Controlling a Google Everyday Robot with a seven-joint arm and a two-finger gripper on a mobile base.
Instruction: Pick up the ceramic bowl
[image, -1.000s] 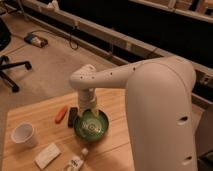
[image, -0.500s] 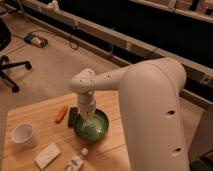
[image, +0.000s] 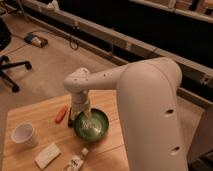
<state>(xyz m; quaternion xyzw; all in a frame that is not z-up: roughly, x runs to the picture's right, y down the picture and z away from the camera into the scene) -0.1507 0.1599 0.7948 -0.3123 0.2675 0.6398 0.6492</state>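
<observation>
The ceramic bowl (image: 92, 126), round, glossy green with a pale pattern inside and a dark rim, sits on the wooden table (image: 30, 112) near its right side. My white arm reaches over from the right and bends down. The gripper (image: 84, 114) is at the bowl's far left rim, reaching down into or onto it. The finger ends show below the wrist.
A small white cup (image: 24, 135) stands at the table's left. An orange object (image: 61, 114) lies left of the bowl. A pale sponge (image: 47, 155) and a small bottle (image: 76, 161) lie near the front edge. An office chair (image: 7, 65) stands on the floor at left.
The arm has moved slightly left and lower over the bowl's rim. The bowl stays on the table.
</observation>
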